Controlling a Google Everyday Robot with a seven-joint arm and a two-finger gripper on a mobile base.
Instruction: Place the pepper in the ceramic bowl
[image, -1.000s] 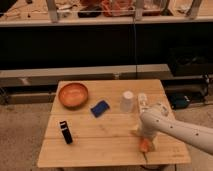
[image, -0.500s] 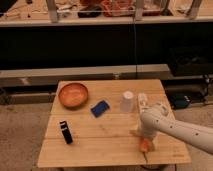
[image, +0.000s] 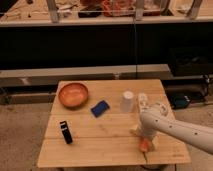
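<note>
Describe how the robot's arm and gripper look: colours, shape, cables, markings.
The arm is a smooth, pale grey-white tube with a rounded, bulbous joint; no cables show on it, only small dark dots. The gripper at its end is near the right front of the light wooden table, just above the small orange-red pepper.

The hand (image: 144, 139) sits low at the table's (image: 100, 150) front right, at the pepper (image: 145, 145). A white cup (image: 127, 101) and a bottle (image: 142, 102) stand just behind it. A blue block (image: 100, 108) lies on the line to the ceramic bowl (image: 73, 95). Bare wood runs between the block and a black item (image: 66, 132).
</note>
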